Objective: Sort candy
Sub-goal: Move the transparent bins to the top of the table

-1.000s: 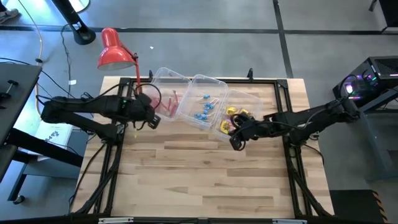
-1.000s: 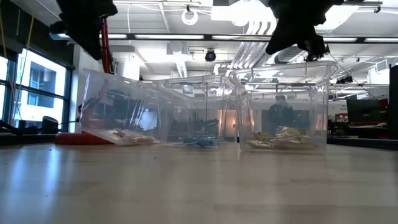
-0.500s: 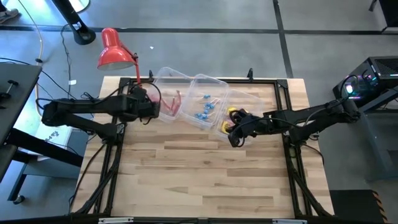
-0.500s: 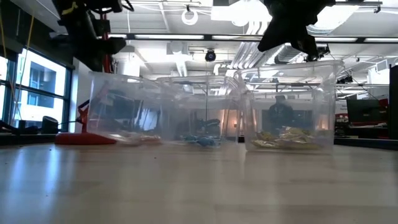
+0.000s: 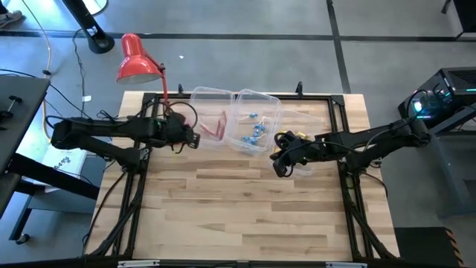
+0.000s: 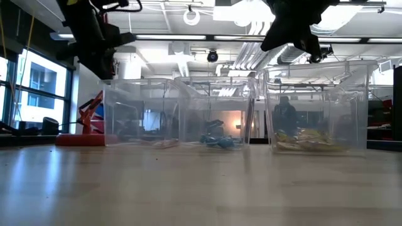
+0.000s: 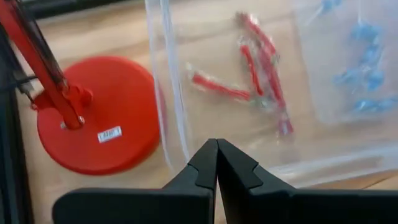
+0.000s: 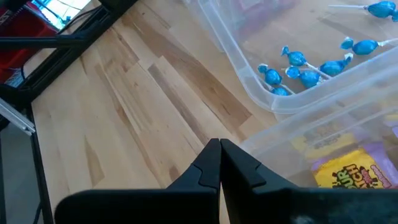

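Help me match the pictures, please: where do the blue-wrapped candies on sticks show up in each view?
High view: blue candies in the middle bin, near the table's far edge.
Low view: a blue heap on the centre bin's floor.
Left wrist view: upper right, behind clear plastic.
Right wrist view: upper right.
Shared landmark: the red sticks in the neighbouring bin.

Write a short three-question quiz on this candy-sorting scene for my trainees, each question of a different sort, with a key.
1. True or false: the left claw is shut and holds nothing.
2. Which candy lies in the middle bin? A) yellow packets B) blue-wrapped pieces C) red sticks
3. Fill in: the red desk lamp stands beside the bin holding the ____ sticks.

Key:
1. True.
2. B, the blue-wrapped pieces.
3. Red: the red sticks lie there; the yellow packets are in the bin by the right claw.
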Controlling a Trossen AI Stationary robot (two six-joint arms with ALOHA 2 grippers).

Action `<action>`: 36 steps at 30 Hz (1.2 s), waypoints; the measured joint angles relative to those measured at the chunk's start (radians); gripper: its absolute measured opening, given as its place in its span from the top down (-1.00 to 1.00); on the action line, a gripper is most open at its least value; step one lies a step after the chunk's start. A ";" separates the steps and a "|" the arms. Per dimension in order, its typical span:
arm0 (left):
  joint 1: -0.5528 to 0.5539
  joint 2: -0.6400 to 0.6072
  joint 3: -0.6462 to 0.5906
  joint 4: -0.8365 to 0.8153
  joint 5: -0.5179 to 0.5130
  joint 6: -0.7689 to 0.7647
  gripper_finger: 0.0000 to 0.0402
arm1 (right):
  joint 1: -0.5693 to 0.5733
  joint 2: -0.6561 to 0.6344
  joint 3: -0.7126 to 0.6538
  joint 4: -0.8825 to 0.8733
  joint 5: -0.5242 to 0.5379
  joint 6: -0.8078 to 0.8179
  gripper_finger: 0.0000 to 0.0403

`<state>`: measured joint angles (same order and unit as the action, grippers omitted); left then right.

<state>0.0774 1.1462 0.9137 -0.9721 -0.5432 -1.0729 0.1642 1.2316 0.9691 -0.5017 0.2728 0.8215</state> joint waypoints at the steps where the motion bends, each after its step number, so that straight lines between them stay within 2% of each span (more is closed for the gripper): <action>1: -0.006 0.009 -0.001 0.000 0.010 0.000 1.00 | 0.000 0.000 0.000 0.000 0.000 -0.003 1.00; 6: -0.041 0.022 -0.001 0.012 0.027 -0.032 1.00 | 0.000 -0.005 0.000 0.005 -0.001 -0.030 1.00; 10: -0.089 0.004 -0.001 0.049 0.036 -0.042 1.00 | 0.005 -0.029 0.000 0.004 -0.042 -0.059 1.00; 13: -0.120 -0.029 -0.001 0.050 0.001 -0.034 1.00 | 0.030 -0.054 0.000 0.004 -0.051 -0.064 1.00; 16: -0.131 -0.068 -0.001 0.051 -0.020 -0.003 1.00 | 0.065 -0.063 0.000 0.004 -0.102 -0.061 1.00; 18: -0.135 -0.098 -0.001 0.064 -0.039 0.060 1.00 | 0.103 -0.047 0.000 -0.006 -0.150 -0.061 1.00; 20: -0.154 -0.135 -0.001 0.138 -0.064 0.190 1.00 | 0.149 -0.015 0.000 -0.038 -0.165 -0.062 1.00; 24: -0.205 -0.205 -0.001 0.402 -0.072 0.500 1.00 | 0.209 0.063 0.000 -0.106 -0.117 -0.013 1.00; 27: -0.234 -0.227 0.000 0.591 0.004 0.618 1.00 | 0.219 0.089 0.000 -0.119 -0.048 0.040 1.00; 32: -0.304 -0.195 0.001 0.791 0.254 0.625 1.00 | 0.204 0.091 0.000 -0.223 0.065 0.041 1.00; 36: -0.374 -0.139 0.001 0.848 0.298 0.643 1.00 | 0.164 0.091 0.001 -0.369 0.120 0.025 1.00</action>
<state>-0.2963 1.0072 0.9150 -0.1238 -0.2453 -0.4297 0.3279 1.3224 0.9703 -0.8703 0.3924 0.8464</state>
